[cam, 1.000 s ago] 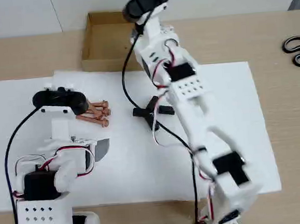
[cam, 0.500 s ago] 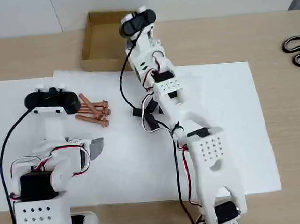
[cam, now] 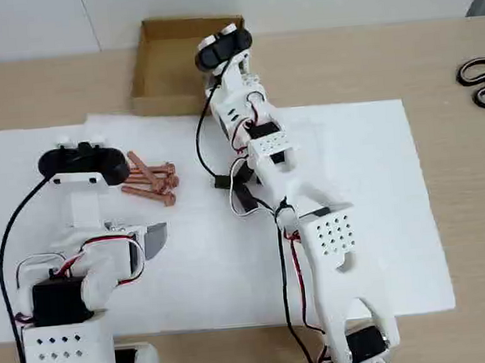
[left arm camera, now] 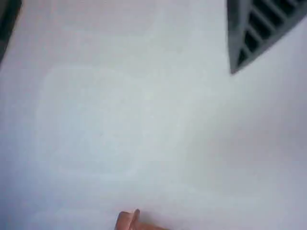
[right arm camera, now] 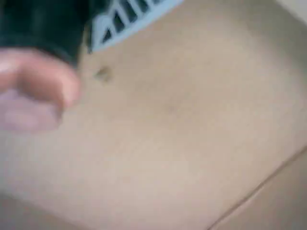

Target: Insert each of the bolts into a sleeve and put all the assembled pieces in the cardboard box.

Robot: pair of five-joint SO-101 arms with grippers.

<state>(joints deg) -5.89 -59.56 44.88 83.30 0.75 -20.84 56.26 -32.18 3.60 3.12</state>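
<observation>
Several copper-coloured bolts (cam: 150, 182) piled, heads rightward; left pincer (left arm camera: 117, 57) spread, empty; right pincer (right arm camera: 91, 28) grip unclear.

Scissors (cam: 482, 81), white sheet (cam: 208, 272), wooden table (cam: 468, 214)

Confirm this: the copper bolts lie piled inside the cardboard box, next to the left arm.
Wrong in one point. The high view shows the copper bolts piled on the white sheet, not inside the cardboard box. They do lie next to the left arm.
</observation>
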